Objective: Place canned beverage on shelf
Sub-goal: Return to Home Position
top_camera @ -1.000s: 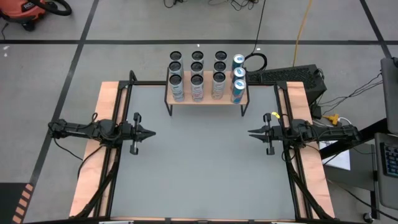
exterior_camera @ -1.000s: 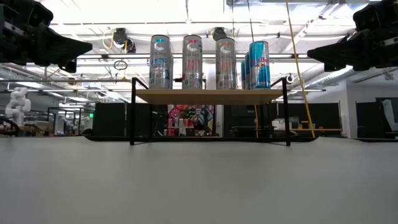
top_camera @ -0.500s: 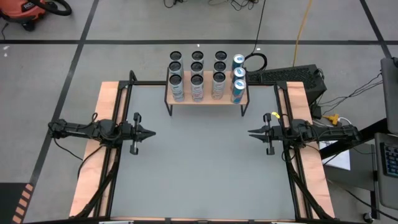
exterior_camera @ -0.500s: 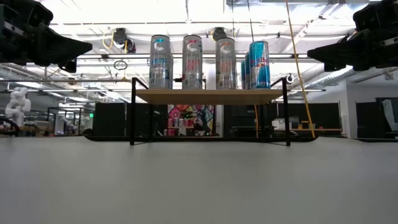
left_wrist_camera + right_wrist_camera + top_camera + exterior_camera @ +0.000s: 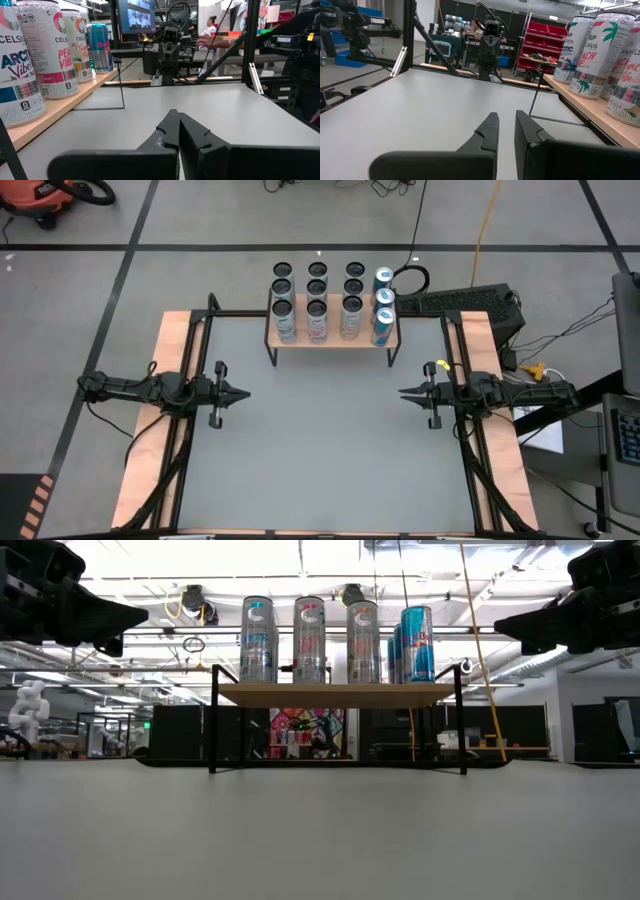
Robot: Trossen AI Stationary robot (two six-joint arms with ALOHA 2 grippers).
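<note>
The shelf (image 5: 330, 340), a light wood plank on thin black legs, stands on the table at the middle of its far edge (image 5: 335, 694). Several silver cans (image 5: 316, 302) and three blue cans (image 5: 383, 305) stand upright on its top, also seen in the low view (image 5: 310, 638). My left gripper (image 5: 247, 393) hovers shut and empty at the table's left side (image 5: 178, 117). My right gripper (image 5: 401, 392) hovers at the right side, its fingers a narrow gap apart and empty (image 5: 505, 120). Both point toward the table's middle.
The grey table top (image 5: 320, 450) between the two grippers and in front of the shelf holds no objects. Wooden side rails with black frame bars (image 5: 150, 440) run along both sides. A dark box and cables (image 5: 470, 302) lie beyond the far right corner.
</note>
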